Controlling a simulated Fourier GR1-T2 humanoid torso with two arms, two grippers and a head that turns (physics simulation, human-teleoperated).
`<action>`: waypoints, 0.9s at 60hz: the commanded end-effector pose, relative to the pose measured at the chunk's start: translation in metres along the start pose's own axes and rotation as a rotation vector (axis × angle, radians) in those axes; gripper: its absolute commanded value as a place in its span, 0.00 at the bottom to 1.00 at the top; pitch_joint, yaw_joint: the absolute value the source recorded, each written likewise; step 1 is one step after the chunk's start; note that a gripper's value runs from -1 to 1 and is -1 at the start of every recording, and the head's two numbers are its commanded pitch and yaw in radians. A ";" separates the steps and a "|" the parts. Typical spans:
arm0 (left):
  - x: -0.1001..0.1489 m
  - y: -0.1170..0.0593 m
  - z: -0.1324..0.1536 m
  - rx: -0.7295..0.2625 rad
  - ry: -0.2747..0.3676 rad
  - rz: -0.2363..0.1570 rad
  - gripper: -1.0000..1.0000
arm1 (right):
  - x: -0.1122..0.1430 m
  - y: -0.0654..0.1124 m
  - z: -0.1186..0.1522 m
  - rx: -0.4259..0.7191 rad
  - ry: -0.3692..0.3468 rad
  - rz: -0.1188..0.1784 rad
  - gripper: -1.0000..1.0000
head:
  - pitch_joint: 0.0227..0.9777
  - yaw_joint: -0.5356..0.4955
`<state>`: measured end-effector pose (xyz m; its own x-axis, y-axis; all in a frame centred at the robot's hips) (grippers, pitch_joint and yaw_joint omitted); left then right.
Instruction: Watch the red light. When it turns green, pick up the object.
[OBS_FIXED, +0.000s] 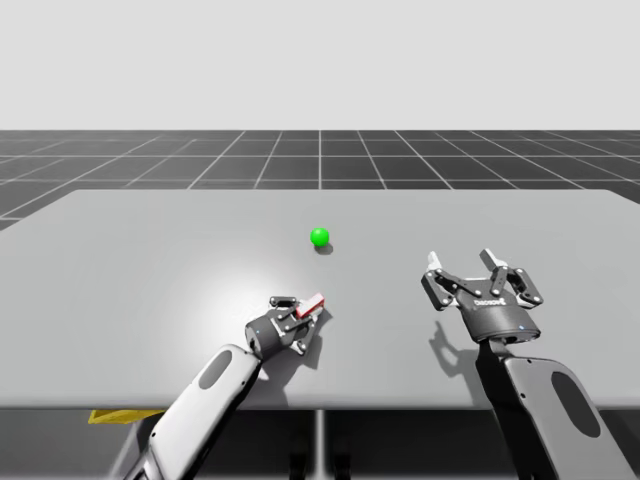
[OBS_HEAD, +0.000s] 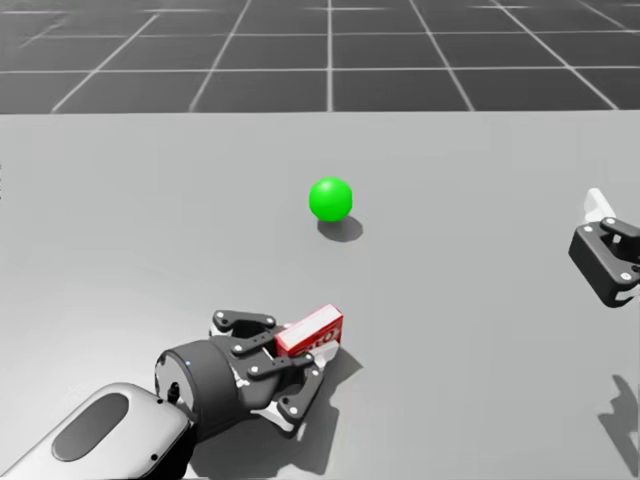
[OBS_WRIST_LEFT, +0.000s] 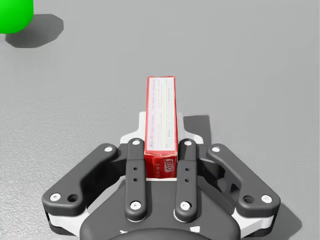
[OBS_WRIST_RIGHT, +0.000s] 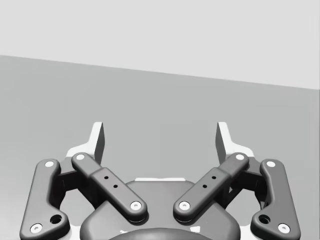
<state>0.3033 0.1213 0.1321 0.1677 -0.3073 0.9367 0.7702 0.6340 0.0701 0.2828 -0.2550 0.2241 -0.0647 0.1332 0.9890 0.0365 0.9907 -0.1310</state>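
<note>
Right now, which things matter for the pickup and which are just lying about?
Job: light, green; red box; left gripper, shut on the box.
Not job: right gripper, open, holding nothing; table; yellow scrap below the table's near edge.

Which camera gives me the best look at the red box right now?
The left wrist view: the red box lies lengthwise between the left claw's fingers, both touching it. The head view shows one end poking from the claw; the high view, a tilted sliver.
</note>
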 end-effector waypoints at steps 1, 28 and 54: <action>-0.004 -0.009 0.001 -0.074 0.010 -0.019 1.00 | -0.001 -0.001 -0.001 0.001 0.000 0.003 0.00 | 0.62 0.54; -0.001 -0.019 0.002 -0.083 -0.002 -0.053 1.00 | -0.002 -0.001 -0.001 -0.001 0.001 0.003 0.00 | 0.42 0.55; 0.092 -0.003 0.040 0.017 -0.177 -0.155 1.00 | -0.001 -0.003 -0.001 0.008 -0.001 -0.010 0.00 | 0.41 0.55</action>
<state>0.2900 0.1254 0.1909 0.0314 -0.2947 0.9551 0.7462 0.6426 0.1738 0.2838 -0.2578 0.2228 -0.0631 0.1267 0.9899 0.0313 0.9917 -0.1249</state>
